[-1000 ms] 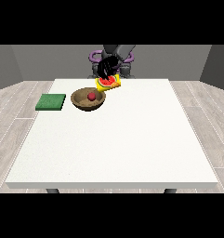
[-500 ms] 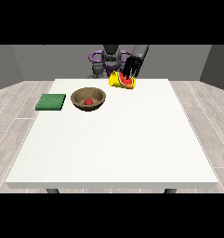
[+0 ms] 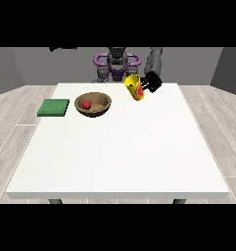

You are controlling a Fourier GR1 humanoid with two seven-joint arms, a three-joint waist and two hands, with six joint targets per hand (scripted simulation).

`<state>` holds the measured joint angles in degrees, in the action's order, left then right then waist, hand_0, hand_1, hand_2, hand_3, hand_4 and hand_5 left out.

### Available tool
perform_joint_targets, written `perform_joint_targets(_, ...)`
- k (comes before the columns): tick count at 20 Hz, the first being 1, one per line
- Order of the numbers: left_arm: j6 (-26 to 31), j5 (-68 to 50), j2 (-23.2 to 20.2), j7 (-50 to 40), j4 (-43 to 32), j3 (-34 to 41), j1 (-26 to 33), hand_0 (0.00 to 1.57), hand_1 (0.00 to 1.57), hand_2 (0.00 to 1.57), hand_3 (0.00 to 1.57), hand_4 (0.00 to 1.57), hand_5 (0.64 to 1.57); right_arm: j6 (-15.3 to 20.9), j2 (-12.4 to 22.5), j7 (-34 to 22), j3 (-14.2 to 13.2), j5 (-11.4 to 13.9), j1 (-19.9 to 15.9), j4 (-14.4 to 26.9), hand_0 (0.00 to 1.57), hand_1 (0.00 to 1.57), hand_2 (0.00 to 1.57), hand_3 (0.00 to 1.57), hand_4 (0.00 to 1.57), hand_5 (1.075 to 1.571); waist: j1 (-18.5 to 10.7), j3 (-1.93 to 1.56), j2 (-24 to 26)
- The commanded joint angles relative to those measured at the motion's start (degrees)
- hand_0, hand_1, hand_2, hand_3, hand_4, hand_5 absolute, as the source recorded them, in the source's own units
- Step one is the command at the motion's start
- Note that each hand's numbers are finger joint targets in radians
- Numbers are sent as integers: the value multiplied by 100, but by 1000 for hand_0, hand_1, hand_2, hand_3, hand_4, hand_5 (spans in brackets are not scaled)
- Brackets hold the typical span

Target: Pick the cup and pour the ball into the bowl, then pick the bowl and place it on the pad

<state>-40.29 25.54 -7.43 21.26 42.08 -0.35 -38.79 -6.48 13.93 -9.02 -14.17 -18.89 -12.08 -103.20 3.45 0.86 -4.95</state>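
My hand at the view's right (image 3: 151,82) held the yellow cup (image 3: 133,87) up over the white table (image 3: 119,152), with my fingers curled round it. The red ball (image 3: 86,104) lay inside the brown bowl (image 3: 100,108). The green pad (image 3: 53,107) lay just beside the bowl.

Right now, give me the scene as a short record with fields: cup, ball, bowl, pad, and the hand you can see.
cup: yellow cup, held tilted above the table
ball: red ball, inside the bowl
bowl: wooden bowl, on the table, right of the pad
pad: green pad, near the table's left edge, nothing on it
hand: hand at the view's right, curled round the cup
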Motion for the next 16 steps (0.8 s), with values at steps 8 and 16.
perform_joint_targets(8,3860,-3581,-42,1596,979,1721,136,173,173,0,0,202,1566,525,-303,-9,169,353,-25,-473,0,0,0,0,512,1563,-735,-44,-826)
perform_joint_targets(16,5429,-4111,-1770,942,331,2241,-518,0,0,0,0,0,1537,1052,-544,-226,551,870,-414,-560,0,0,0,0,484,1569,-597,-81,-1333)
